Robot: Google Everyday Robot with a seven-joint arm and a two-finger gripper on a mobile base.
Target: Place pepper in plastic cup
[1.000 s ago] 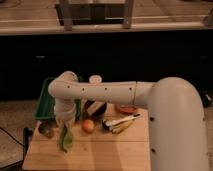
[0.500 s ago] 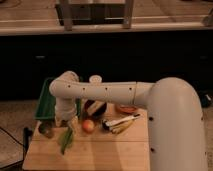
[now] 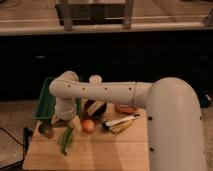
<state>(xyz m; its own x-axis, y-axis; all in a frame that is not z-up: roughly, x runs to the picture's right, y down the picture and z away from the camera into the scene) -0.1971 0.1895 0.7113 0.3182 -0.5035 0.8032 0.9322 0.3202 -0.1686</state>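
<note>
The long light-green pepper (image 3: 66,140) lies slanted on the wooden board (image 3: 100,152) at its left side, its upper end just under my gripper (image 3: 67,122). The gripper hangs from the white arm (image 3: 105,92) above the board's left rear corner. A small, short cup (image 3: 47,129) stands just left of the gripper and pepper. It looks dark olive in this light, and I cannot tell whether it is the plastic cup. Whether the gripper still touches the pepper does not show.
A round orange fruit (image 3: 88,126) sits right of the pepper. A dark bowl (image 3: 95,107), a reddish dish (image 3: 126,108) and utensils (image 3: 120,123) lie further right. A green tray (image 3: 46,100) stands behind the board, and a white cup (image 3: 95,79) shows behind the arm.
The pepper hung nearly upright under the gripper a second ago. It now sits lower and slanted on the board. The arm has barely moved.
</note>
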